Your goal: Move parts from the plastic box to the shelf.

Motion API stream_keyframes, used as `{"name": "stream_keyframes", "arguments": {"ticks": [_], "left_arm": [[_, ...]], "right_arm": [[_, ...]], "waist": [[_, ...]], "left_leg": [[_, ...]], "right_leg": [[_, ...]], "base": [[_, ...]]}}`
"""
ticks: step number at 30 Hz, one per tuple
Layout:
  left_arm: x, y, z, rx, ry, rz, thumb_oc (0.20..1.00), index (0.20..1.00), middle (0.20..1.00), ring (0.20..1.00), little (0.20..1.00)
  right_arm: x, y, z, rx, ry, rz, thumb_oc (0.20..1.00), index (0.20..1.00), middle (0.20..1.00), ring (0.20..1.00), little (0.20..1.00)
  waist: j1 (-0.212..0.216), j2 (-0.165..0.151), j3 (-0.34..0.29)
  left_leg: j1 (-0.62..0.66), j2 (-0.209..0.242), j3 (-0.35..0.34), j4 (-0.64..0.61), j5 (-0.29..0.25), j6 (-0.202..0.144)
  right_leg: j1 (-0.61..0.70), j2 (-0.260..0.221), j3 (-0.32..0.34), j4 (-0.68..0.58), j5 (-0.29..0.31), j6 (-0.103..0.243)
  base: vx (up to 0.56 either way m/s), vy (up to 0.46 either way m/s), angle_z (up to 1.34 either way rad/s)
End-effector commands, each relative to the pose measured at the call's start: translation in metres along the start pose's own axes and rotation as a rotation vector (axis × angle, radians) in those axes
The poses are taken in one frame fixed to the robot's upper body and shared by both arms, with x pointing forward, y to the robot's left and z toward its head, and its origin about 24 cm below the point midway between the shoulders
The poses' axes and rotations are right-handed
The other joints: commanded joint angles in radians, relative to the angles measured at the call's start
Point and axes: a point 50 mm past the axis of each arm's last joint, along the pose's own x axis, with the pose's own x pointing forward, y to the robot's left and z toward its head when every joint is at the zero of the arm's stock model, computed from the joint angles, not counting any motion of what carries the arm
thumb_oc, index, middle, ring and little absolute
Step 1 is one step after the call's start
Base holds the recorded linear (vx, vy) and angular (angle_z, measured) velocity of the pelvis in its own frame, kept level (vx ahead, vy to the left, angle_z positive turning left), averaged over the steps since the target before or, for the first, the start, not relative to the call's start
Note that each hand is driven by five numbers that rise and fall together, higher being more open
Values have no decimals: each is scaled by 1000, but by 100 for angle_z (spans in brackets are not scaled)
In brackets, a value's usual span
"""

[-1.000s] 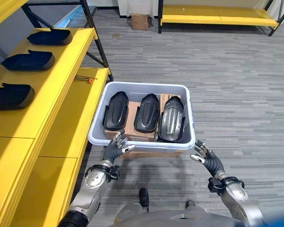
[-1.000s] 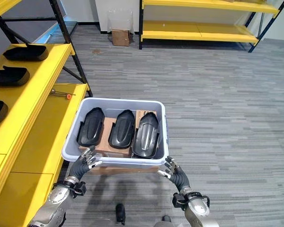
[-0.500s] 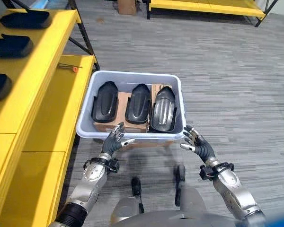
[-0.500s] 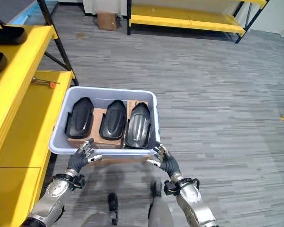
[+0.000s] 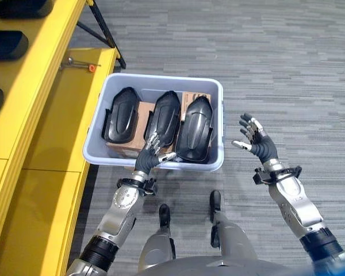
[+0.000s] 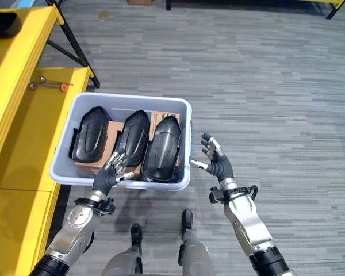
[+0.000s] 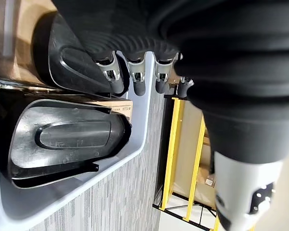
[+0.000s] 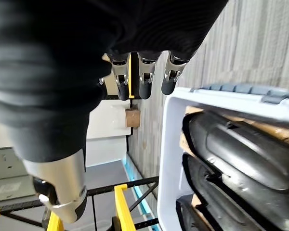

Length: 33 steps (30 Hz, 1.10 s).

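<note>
Left robot hand (image 5: 153, 150) has crossed the near rim of the plastic box (image 5: 215, 92) and now hovers, fingers spread, over the middle black part (image 5: 164, 118); a second ago it sat at the rim. Right robot hand (image 5: 254, 139) has lifted clear beside the box, fingers apart. All three parts remain in the box; the yellow shelf (image 5: 52, 75) waits alongside. A pick looks imminent.

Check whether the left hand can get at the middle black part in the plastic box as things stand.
Probably yes. The left hand is open, its fingers already over the box's near rim at the middle black part. The plastic box has no lid, and nothing lies over that part.
</note>
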Motion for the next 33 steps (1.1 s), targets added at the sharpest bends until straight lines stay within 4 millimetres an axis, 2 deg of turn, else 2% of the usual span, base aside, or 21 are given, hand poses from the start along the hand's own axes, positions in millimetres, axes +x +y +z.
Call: {"name": "stream_keyframes", "arguments": {"ticks": [1,2,5,11,21,28,33], "left_arm": [[-1,9,24,-5,-128,36,1000,1000,1000,1000,1000],[2,10,32,-5,-163,39,1000,1000,1000,1000,1000],[4,10,40,-4,-201,47,1000,1000,1000,1000,1000],[6,10,51,5,-248,45,1000,1000,1000,1000,1000],[10,7,68,13,-324,43,1000,1000,1000,1000,1000],[12,6,78,9,-361,33,1000,1000,1000,1000,1000],[12,4,81,16,-370,18,1000,1000,1000,1000,1000]], "right_arm": [[8,12,33,-8,-193,33,1000,1000,1000,1000,1000],[17,14,48,-25,-257,38,1000,1000,1000,1000,1000],[25,17,68,-64,-355,26,1000,1000,1000,1000,1000],[36,25,91,-122,-455,13,1000,1000,1000,1000,1000],[57,54,105,-126,-509,46,1000,1000,1000,1000,1000],[72,65,118,-156,-540,47,1000,1000,1000,1000,1000],[81,68,112,-163,-500,44,1000,1000,1000,1000,1000]], "waist": [[28,-27,-4],[32,-26,14],[37,-24,23],[46,-17,38],[70,-8,71],[87,-6,92],[103,-9,104]], "left_leg": [[5,28,31,44,-39,11],[-23,27,27,68,-45,10],[-52,26,23,87,-50,9],[-73,20,18,89,-51,10],[-104,7,6,105,-55,14],[-134,-3,-11,125,-56,17],[-161,-11,-24,143,-56,19]], "right_leg": [[-67,-77,6,177,-68,69],[-94,-78,12,193,-70,67],[-119,-82,11,208,-74,68],[-143,-87,14,215,-73,68],[-160,-101,12,210,-62,71],[-164,-114,3,207,-55,70],[-166,-124,-5,204,-52,69]], "base": [[-47,-24,1],[0,0,0],[-9,-11,-1],[2,0,2],[-1,1,0],[-19,16,9],[-19,9,9]]}}
